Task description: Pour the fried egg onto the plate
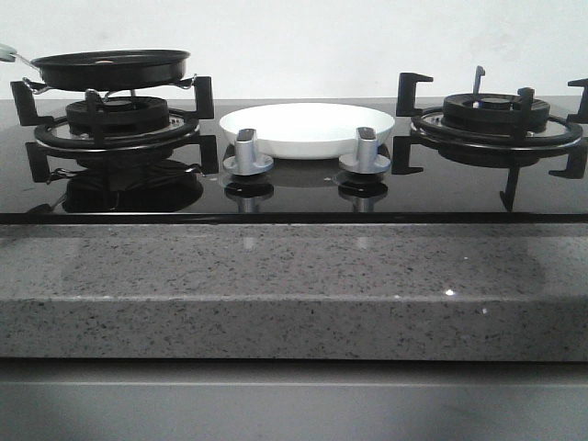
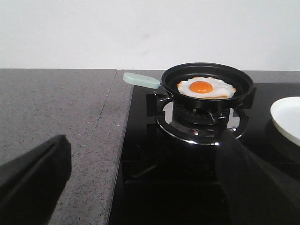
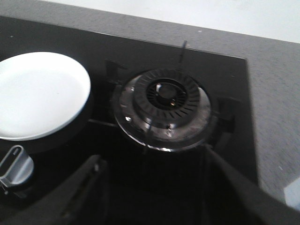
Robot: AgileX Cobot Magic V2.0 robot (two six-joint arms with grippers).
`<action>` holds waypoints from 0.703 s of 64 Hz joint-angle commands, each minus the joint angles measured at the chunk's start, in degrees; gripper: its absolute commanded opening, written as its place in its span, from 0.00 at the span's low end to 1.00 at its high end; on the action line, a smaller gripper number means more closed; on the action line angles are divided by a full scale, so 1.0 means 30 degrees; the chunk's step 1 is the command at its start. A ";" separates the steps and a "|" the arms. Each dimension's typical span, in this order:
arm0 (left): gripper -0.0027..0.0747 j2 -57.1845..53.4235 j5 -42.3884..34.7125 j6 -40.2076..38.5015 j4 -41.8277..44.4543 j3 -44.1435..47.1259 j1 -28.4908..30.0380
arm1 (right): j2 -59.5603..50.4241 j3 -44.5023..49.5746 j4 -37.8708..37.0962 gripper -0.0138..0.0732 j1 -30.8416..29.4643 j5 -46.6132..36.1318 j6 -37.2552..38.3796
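Since the egg (image 2: pixel 206 87) lies in the pan (image 2: pixel 207 84) on the left burner (image 2: pixel 200 121), the pour has not begun. The plate (image 1: pixel 308 129) sits bare on the hob between the two burners, at about 3 o'clock from the pan in the front view. Left to do, as I judge it: take the pale handle (image 2: pixel 140 80), lift the pan, carry it over the plate and tip the egg out.

Both end effectors hang free of everything. The left end effector (image 2: pixel 140 187) has its fingers spread wide and holds nothing; the right end effector (image 3: pixel 154 197) is likewise spread wide and empty above the right burner (image 3: pixel 164 110).

No brand, label or writing can be read anywhere.
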 commanded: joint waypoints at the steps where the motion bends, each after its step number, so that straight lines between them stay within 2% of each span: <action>1: 0.83 0.0230 -0.1658 -0.0194 -0.0011 -0.0722 0.0042 | 0.1724 -0.2585 0.0110 0.57 0.0667 -0.0483 -0.0753; 11: 0.83 0.0230 -0.1658 -0.0194 -0.0011 -0.0722 0.0042 | 0.5756 -0.6849 0.0779 0.53 0.1376 0.2663 -0.1891; 26: 0.83 0.0230 -0.1658 -0.0194 -0.0011 -0.0722 0.0042 | 1.1849 -1.4146 0.3949 0.53 0.1358 0.8496 -0.5312; 45: 0.83 0.0230 -0.1658 -0.0194 -0.0011 -0.0722 0.0042 | 1.8438 -2.2025 0.4668 0.53 0.1358 1.3323 -0.5516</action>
